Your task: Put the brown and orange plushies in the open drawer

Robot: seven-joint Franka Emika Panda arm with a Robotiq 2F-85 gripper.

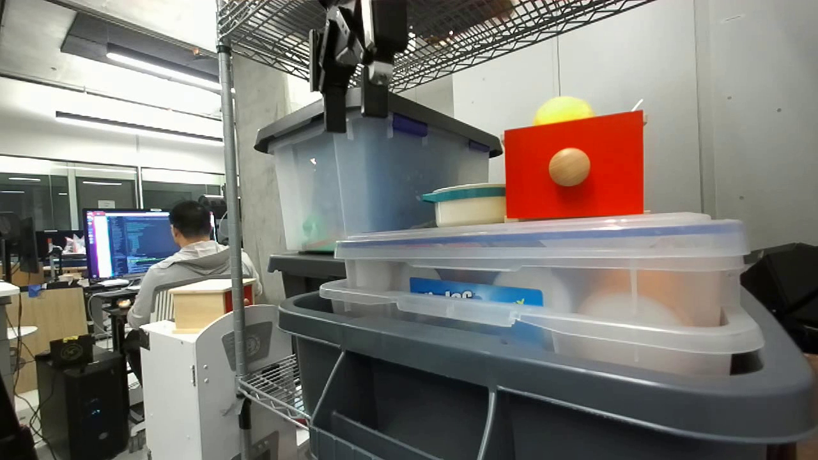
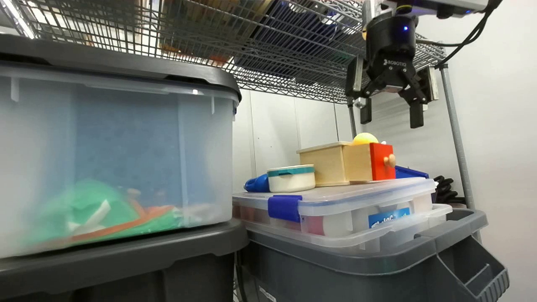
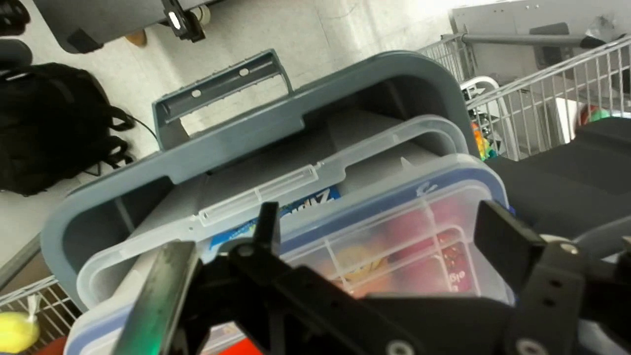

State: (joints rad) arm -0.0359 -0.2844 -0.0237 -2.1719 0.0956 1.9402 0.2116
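In an exterior view the open drawer juts right, knob foremost.

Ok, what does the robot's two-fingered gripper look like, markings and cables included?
It's a black, round-bodied, jointed gripper with pale ROBOTIQ lettering, a small round blue light, silver-edged side plates and straight, rectangular black fingertips. Slim black cables curve beside it.
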